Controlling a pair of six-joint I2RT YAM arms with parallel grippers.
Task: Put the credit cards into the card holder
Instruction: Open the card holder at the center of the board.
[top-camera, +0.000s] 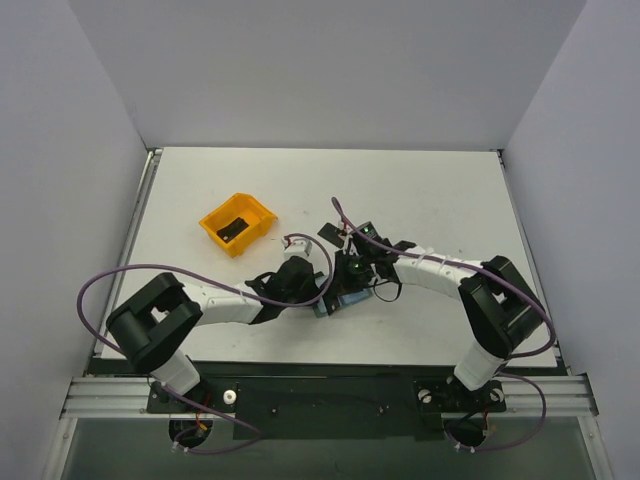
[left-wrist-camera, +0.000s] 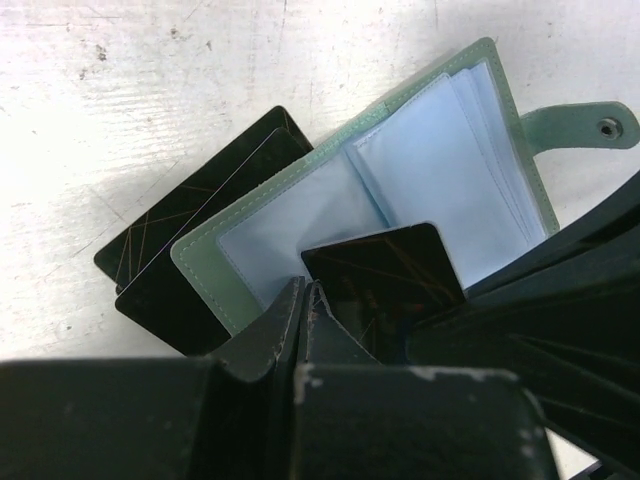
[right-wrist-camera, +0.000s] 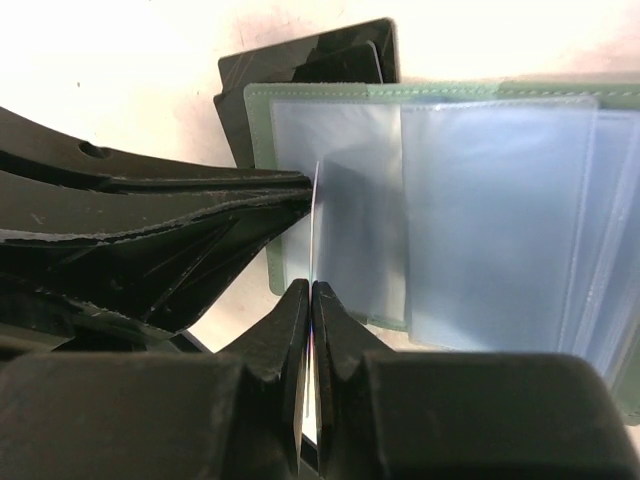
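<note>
Credit cards (left-wrist-camera: 200, 245) are mostly out: two lie tucked under the open card holder (left-wrist-camera: 290, 220), which sits on the table (top-camera: 420, 190) between the arms. The left gripper (left-wrist-camera: 305, 310) is shut and only touches a third card (left-wrist-camera: 385, 270) at the lining's edge (not in yet). The right gripper (right-wrist-camera: 312, 300) pinches that card. That card's lower edge is hidden, and the orange bin (top-camera: 215, 222) holds something dark I can't make out.

Both arms, the left arm (top-camera: 225, 305) and the right arm (top-camera: 440, 268), reach inward and low, their wrists meeting over the card holder (left-wrist-camera: 300, 215). The right gripper (right-wrist-camera: 312, 290) pinches a credit card (left-wrist-camera: 385, 270) above it. The left gripper (left-wrist-camera: 305, 290), its jaws together, touches that card's corner.
</note>
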